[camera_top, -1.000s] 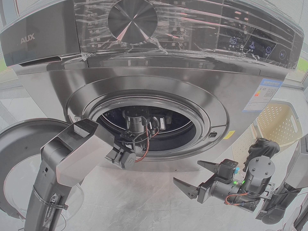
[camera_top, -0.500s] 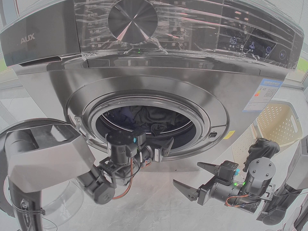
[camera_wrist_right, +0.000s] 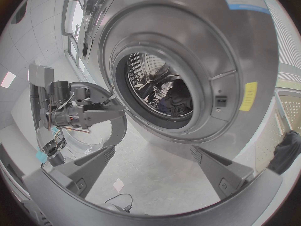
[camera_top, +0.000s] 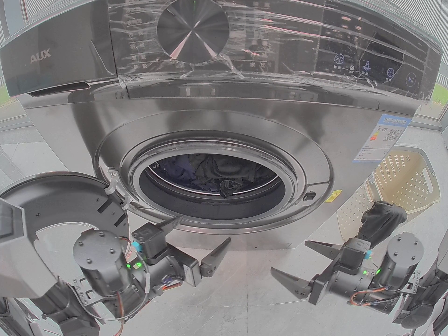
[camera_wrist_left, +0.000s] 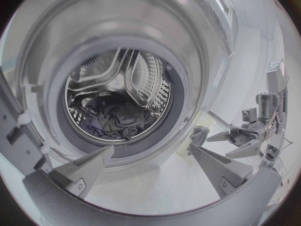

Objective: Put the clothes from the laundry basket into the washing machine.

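Left gripper (camera_top: 203,232), lower left, gapes wide and empty, withdrawn from the washing machine (camera_top: 224,113), whose drum holds dark clothes (camera_top: 212,171). Right gripper (camera_top: 291,257), lower right, is equally open and empty. One garment (camera_top: 380,218) drapes the laundry basket (camera_top: 406,183) rim.

From the head we look forward and down, close on the washer (camera_top: 219,113) front. Our left wrist camera faces straight into the drum (camera_wrist_left: 147,76) from nearby — the right wrist camera sees it slantwise, from the right. All three views share the drum mouth and the floor (camera_top: 242,295) before it.
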Controlling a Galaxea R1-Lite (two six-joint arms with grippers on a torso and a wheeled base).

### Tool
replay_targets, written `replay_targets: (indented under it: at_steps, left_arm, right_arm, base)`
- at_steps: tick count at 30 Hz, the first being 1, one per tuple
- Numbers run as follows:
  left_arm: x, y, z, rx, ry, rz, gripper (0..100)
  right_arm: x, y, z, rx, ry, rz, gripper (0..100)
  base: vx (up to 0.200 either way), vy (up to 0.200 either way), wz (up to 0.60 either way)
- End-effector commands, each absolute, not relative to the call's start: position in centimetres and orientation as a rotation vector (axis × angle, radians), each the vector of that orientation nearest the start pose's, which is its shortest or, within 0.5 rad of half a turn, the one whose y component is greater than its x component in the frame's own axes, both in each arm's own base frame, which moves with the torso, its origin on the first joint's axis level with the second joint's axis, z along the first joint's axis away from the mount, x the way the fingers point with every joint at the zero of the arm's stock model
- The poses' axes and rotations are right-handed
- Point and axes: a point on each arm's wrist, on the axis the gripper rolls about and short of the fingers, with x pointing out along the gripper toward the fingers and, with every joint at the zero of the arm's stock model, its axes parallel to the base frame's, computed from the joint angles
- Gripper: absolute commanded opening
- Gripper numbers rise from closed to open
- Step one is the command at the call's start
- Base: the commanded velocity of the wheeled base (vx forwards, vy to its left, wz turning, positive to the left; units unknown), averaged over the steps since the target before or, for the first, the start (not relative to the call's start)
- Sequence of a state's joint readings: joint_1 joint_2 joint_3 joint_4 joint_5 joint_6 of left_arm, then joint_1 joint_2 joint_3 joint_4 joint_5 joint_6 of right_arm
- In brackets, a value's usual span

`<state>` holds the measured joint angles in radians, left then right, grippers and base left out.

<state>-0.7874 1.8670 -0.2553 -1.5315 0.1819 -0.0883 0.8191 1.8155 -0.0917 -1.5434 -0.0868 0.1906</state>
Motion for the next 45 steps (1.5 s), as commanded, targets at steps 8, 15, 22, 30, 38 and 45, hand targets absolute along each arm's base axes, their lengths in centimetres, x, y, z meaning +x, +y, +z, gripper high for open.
replay_targets:
  at_steps: [8,15,22,30,38,45]
  left_arm:
    - [14.6,-13.6,15.0,-0.118,-0.076,-0.573,100]
    - [14.1,-12.6,14.3,-0.115,-0.054,-0.585,100]
    - [13.3,-11.4,13.1,-0.087,0.006,-0.566,100]
    - [12.7,-10.7,13.7,-0.156,-0.014,-0.559,100]
    - [12.7,-10.5,13.8,-0.164,-0.019,-0.509,100]
    - [12.7,-10.4,13.9,-0.162,-0.021,-0.478,100]
  right_arm:
    - [16.0,11.2,11.9,0.086,0.071,0.54,100]
    - [17.7,11.4,12.5,0.086,0.03,0.506,100]
    - [17.6,10.9,11.7,0.072,0.067,0.482,100]
    - [17.0,9.3,12.2,0.057,0.041,0.428,100]
    - [16.9,8.2,11.9,0.05,0.06,0.377,100]
    - [16.5,7.1,12.0,0.053,0.051,0.331,100]
  base:
    - [-0.175,0.0,0.0]
    - [-0.143,0.0,0.0]
    - [-0.171,0.0,0.0]
    - [-0.15,0.0,0.0]
    - [0.0,-0.025,0.0]
    - [0.0,-0.2,0.0]
